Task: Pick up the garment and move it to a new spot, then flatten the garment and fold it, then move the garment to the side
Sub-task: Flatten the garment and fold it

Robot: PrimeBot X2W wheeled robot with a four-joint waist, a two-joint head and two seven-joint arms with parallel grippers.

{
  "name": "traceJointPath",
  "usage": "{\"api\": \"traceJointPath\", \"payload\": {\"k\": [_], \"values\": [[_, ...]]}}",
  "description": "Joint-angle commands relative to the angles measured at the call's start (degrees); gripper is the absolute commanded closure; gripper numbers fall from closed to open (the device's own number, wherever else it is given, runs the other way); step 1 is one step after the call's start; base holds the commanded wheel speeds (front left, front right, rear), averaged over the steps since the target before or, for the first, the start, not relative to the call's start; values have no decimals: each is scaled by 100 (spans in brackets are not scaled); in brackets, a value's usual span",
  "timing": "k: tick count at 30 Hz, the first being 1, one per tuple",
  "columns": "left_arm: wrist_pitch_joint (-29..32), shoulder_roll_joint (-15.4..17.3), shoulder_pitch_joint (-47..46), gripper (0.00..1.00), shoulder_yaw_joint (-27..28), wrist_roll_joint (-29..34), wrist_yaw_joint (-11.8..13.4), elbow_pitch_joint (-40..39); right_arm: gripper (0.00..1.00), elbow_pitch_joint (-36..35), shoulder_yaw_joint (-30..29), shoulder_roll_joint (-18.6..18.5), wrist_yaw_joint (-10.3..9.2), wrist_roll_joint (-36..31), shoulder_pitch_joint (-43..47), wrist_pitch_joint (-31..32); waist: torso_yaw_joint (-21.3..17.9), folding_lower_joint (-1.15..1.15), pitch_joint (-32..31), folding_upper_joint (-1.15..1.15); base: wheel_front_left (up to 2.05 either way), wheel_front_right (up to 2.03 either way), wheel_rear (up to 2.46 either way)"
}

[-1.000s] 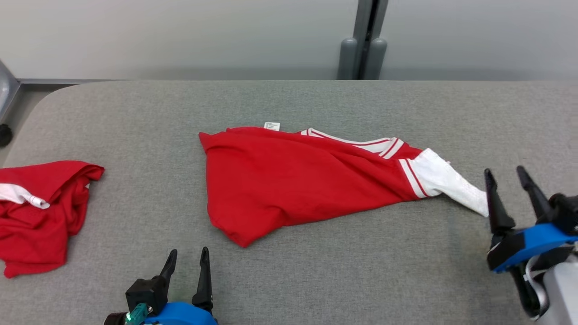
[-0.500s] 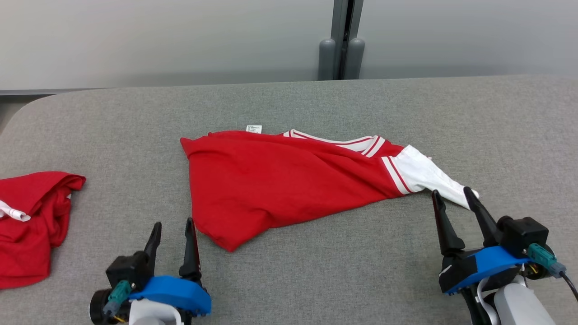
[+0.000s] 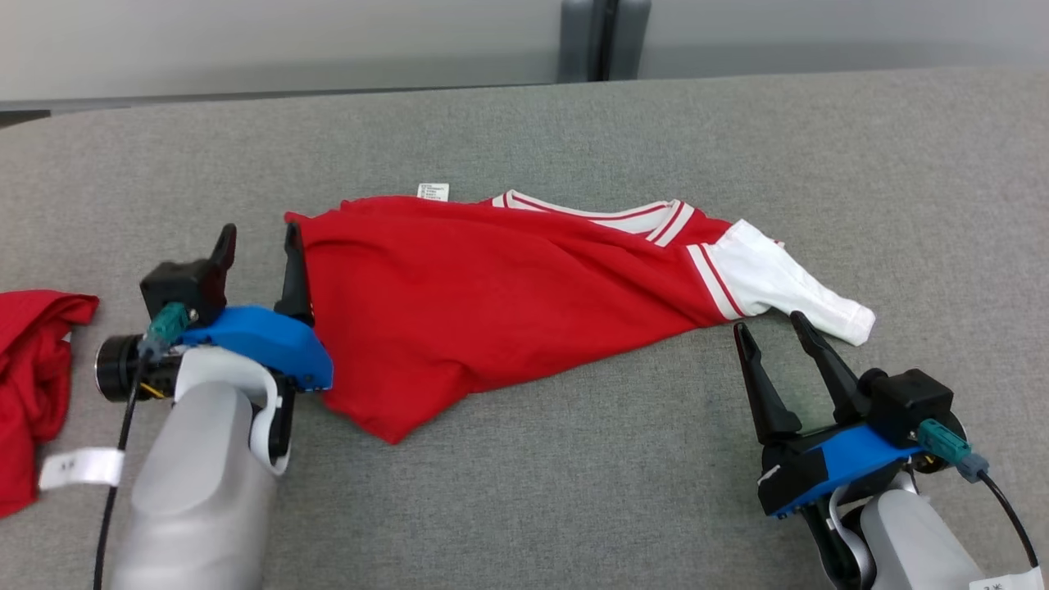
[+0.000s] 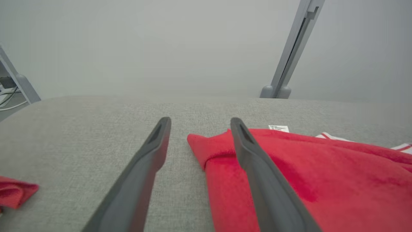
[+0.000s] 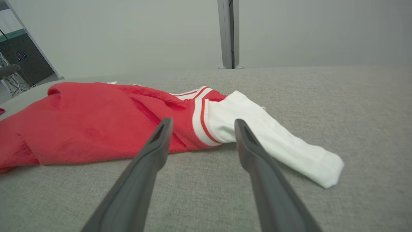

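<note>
A red garment (image 3: 492,295) with a white sleeve (image 3: 778,283) and striped trim lies crumpled on the middle of the grey table (image 3: 574,492). My left gripper (image 3: 259,246) is open at the garment's far left corner, its right finger against the red edge. In the left wrist view that corner (image 4: 206,148) lies between the fingers of the left gripper (image 4: 200,122). My right gripper (image 3: 770,328) stands open just in front of the white sleeve. In the right wrist view the sleeve (image 5: 273,138) lies beyond the open right gripper (image 5: 203,122).
A second red garment (image 3: 33,385) lies bunched at the table's left edge, also seen in the left wrist view (image 4: 14,193). A grey post (image 3: 602,37) stands behind the table's far edge. A small white label (image 3: 433,191) sticks out from the garment's far edge.
The head camera has tilted and shifted. My left gripper has moved forward to the garment's left corner. My right gripper has moved left, from beside the sleeve's tip to in front of the sleeve.
</note>
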Motion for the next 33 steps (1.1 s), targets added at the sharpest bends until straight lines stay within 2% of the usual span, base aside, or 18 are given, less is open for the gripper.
{"api": "traceJointPath", "payload": {"k": [1,7,12,23,24,25,26,33], "values": [[30,20,-173,0,-12,28,-10,86,0,-14,16,-30,0,27,-64,0,0,0,44,0,0,0,0],[261,186,-1045,0,33,-88,-37,1038,0,-74,126,-42,0,61,-241,0,-176,0,425,0,0,0,0],[493,269,-1434,0,21,-67,194,1670,0,-115,161,-15,0,65,-349,0,-272,0,635,0,0,0,0],[513,181,-1689,0,-264,12,-26,2350,0,-109,221,4,0,83,-476,0,-343,0,792,0,0,0,0],[478,183,-1699,7,-298,36,-37,2371,0,-105,226,3,0,78,-488,0,-345,0,796,0,0,0,0],[452,181,-1712,64,-347,63,-58,2389,0,-103,227,9,0,79,-507,0,-344,0,801,0,0,0,0],[407,179,-1727,100,-392,79,-65,2404,0,-103,233,15,0,73,-519,0,-341,0,804,0,0,0,0],[-17,249,-1907,100,-508,170,-54,2036,0,-50,235,70,0,106,-514,0,-307,0,725,0,0,0,0]]}}
